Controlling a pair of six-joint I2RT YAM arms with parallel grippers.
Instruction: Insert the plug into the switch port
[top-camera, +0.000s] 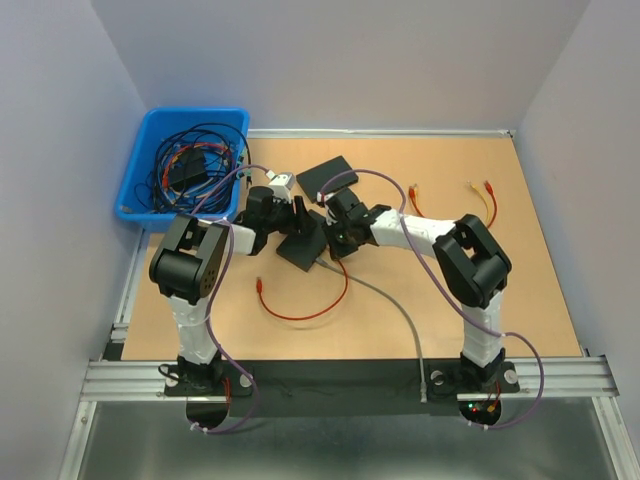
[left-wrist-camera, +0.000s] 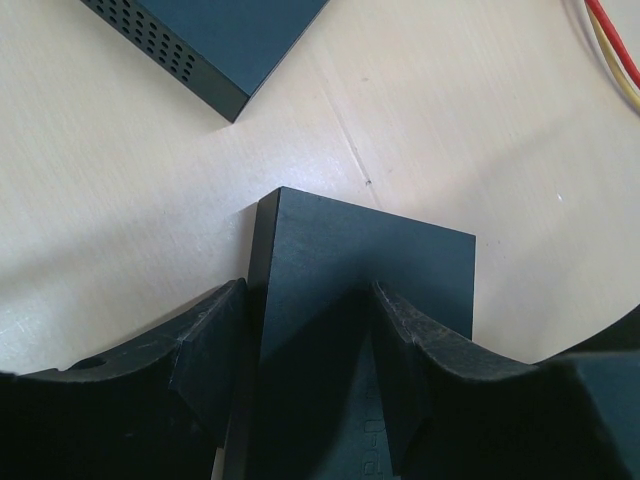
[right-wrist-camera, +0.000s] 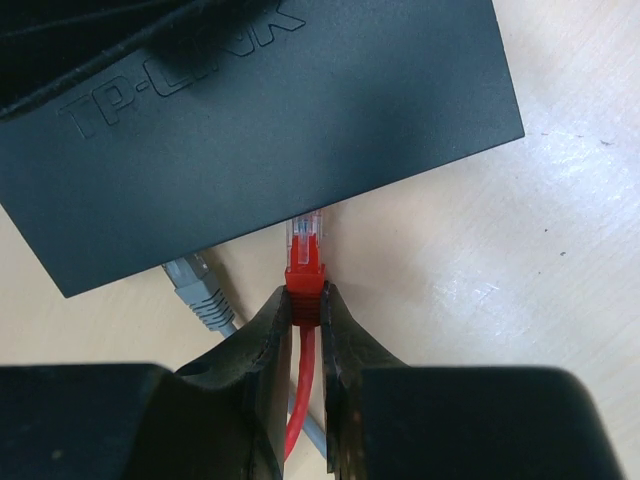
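Observation:
A black TP-LINK switch (right-wrist-camera: 260, 110) lies at the table's middle (top-camera: 302, 245). My left gripper (left-wrist-camera: 310, 340) is shut on the switch (left-wrist-camera: 370, 260), one finger at its side edge, the other over its top face. My right gripper (right-wrist-camera: 308, 300) is shut on the red plug (right-wrist-camera: 305, 262) of a red cable (top-camera: 320, 300). The plug's clear tip is at the switch's near edge, partly under it. Whether it sits in a port is hidden. A grey plug (right-wrist-camera: 195, 285) lies just left of it, its tip under the same edge.
A second black switch (top-camera: 327, 176) lies behind, also in the left wrist view (left-wrist-camera: 210, 40). A blue bin (top-camera: 185, 165) of cables stands at the back left. Orange and yellow cables (top-camera: 480, 195) lie at the right. A grey cable (top-camera: 395, 305) runs toward the front.

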